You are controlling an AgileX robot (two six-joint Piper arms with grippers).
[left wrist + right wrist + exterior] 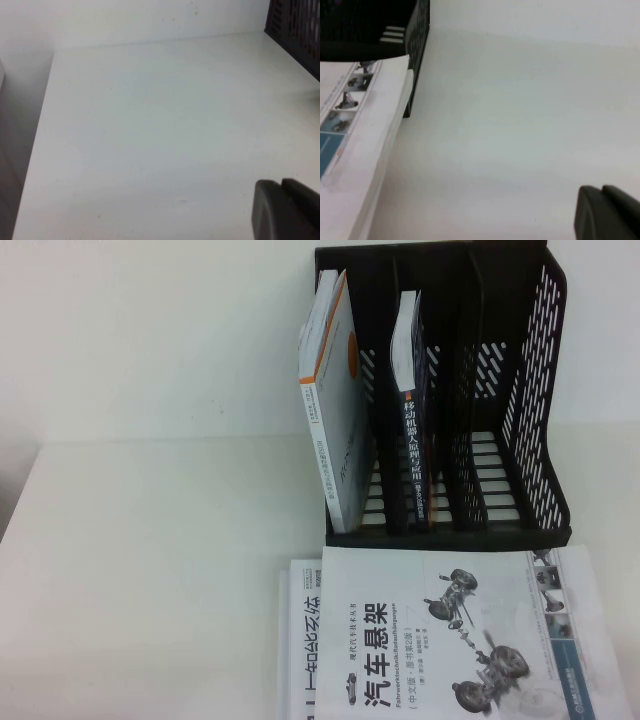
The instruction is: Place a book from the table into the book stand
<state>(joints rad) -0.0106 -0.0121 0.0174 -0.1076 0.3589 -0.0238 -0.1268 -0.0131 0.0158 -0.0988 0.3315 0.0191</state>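
Book [455,635] in question, the white paperback with suspension drawings, lay flat on the table [150,570], its far edge touching the front lip of the book stand [450,390] and covering part of a second white book [300,640] beneath it. Inside the book stand, an orange-edged book [335,400] leaned in the leftmost slot and a dark-spined volume [410,410] stood in the next; the one slot on the stand's right side looked free.

Neither arm showed in the high view. The left gripper [287,210] hung over bare table well to the left of the book stand, and the right gripper [607,212] sat over bare table to the stand's right; both pairs of jaws were together.

A pickup would likely be awkward: a thin book lying flush offers little edge, so fingers might slip, or drag the lower book along. Pressed against the stand, it could also snag the front lip while being tilted upright, or flop and catch on a divider.
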